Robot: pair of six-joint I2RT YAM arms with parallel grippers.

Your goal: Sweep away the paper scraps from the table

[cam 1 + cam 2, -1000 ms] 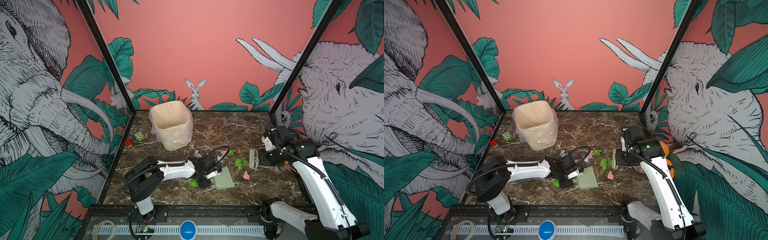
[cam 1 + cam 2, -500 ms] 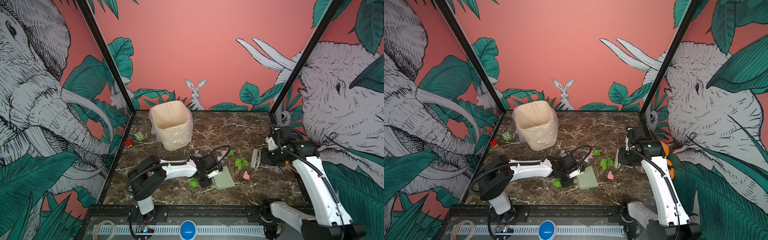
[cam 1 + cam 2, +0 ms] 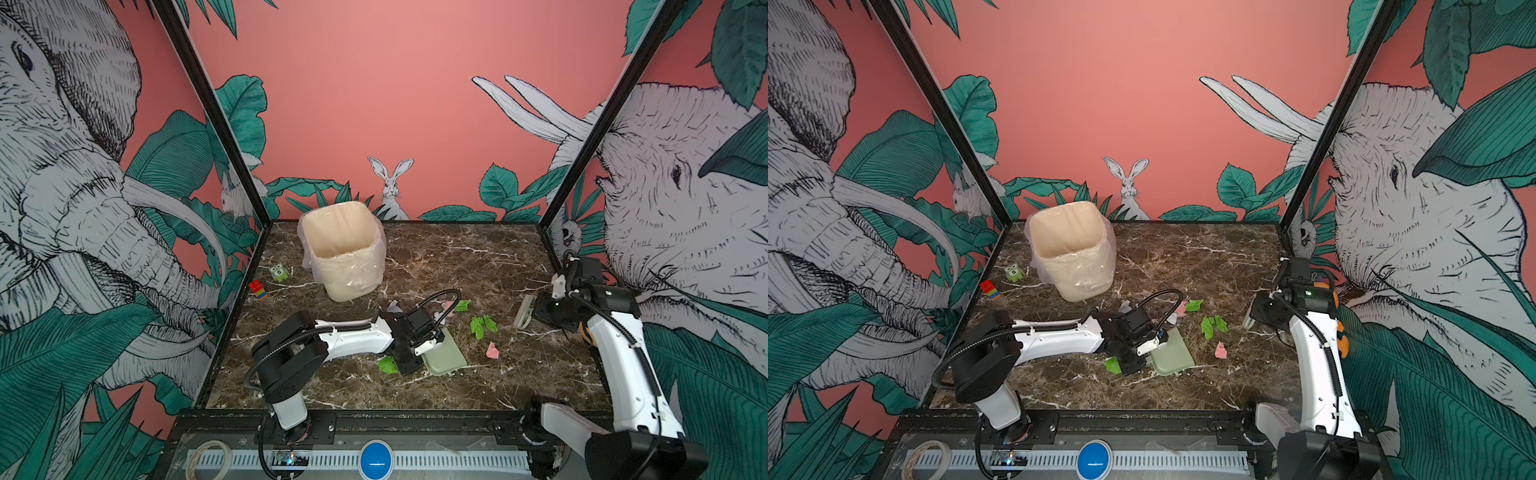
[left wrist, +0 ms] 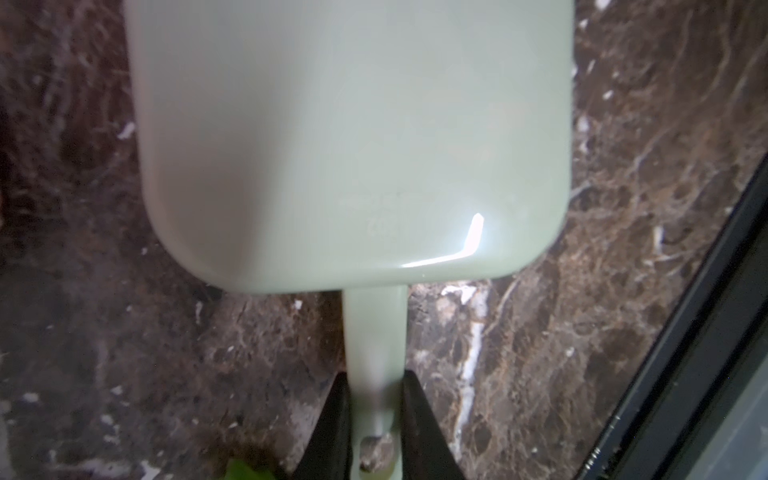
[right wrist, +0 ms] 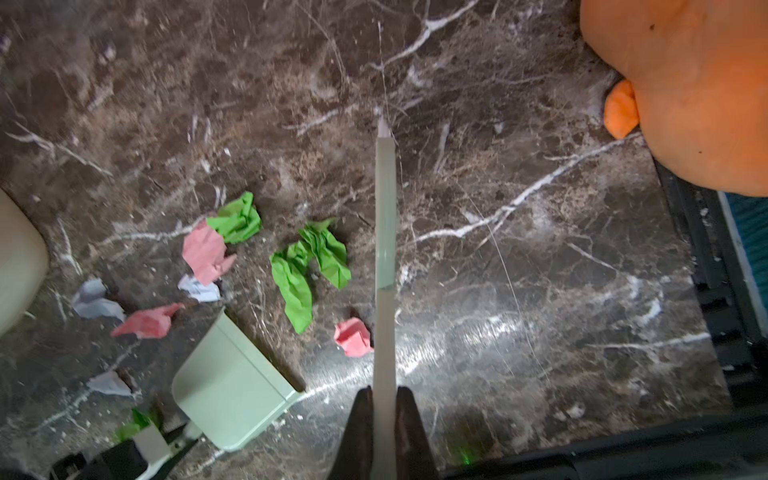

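Note:
The pale green dustpan lies flat on the table near the front middle. My left gripper is shut on its handle, both jaws pressed against the stem. My right gripper is shut on a pale brush, held edge-on just right of the paper scraps. Green scraps and a pink scrap lie between brush and dustpan. More pink, green and white scraps sit beyond the pan's mouth. One green scrap lies by the left gripper.
A lined cream bin stands at the back left. A small green owl figure and a coloured block sit by the left wall. An orange object rests at the right edge behind my right arm.
My left gripper's jaws have closed onto the dustpan handle. The right arm has carried the brush slightly to the right, away from the scraps.

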